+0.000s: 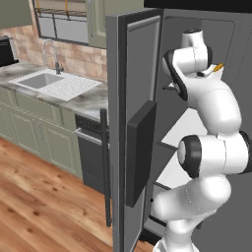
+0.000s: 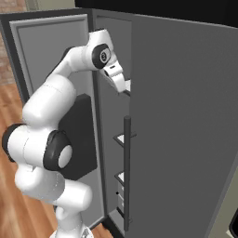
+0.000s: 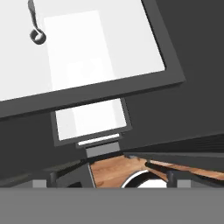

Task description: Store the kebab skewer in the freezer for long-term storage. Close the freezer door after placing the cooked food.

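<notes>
**Skewer in freezer; claw spread, nothing pinched.**
The small slender kebab skewer with orange-brown bits (image 1: 219,66) is seen on an upper shelf of the tall grey freezer (image 2: 109,135), just beside the white two-finger claw (image 2: 124,87). It is judged light, stiff and apt to roll, best taken mid-stick. The narrow grey freezer door (image 1: 140,74) is left wide open.

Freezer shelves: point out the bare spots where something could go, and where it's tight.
The large white shelf in the hand view is bare from its middle to the right, up to its dark front rim. A thin dark looped rod takes one far corner. The smaller shelf beyond also looks bare. It is tight where the arm fills the opening beside the freezer door.
</notes>
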Controlling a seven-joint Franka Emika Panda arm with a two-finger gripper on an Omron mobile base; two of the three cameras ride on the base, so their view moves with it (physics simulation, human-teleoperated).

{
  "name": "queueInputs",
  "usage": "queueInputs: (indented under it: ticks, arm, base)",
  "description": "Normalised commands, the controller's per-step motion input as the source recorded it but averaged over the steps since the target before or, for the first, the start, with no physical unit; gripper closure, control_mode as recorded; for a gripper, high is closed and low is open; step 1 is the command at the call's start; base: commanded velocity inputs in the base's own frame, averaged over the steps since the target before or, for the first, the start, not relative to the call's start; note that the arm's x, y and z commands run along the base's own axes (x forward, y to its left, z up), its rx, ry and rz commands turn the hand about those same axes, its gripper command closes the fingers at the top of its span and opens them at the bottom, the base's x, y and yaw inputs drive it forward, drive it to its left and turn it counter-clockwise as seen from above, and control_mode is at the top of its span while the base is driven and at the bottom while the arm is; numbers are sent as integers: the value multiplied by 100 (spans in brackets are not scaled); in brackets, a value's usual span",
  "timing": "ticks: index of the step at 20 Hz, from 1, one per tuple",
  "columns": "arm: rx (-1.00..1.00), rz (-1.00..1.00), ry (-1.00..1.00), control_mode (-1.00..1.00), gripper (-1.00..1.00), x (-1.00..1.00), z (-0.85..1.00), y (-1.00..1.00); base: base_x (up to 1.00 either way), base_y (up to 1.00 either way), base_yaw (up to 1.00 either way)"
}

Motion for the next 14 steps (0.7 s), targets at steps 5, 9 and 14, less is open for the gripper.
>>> queueInputs:
  ticks: [5, 9, 14]
  arm:
    - [0, 0, 0, -100, -100, -66, 0, 28]
    - [0, 0, 0, -100, -100, -74, 0, 21]
    - [0, 2, 2, -100, -100, -80, 0, 31]
  base:
    - [0, 0, 0]
    - [0, 0, 0]
    - [0, 0, 0]
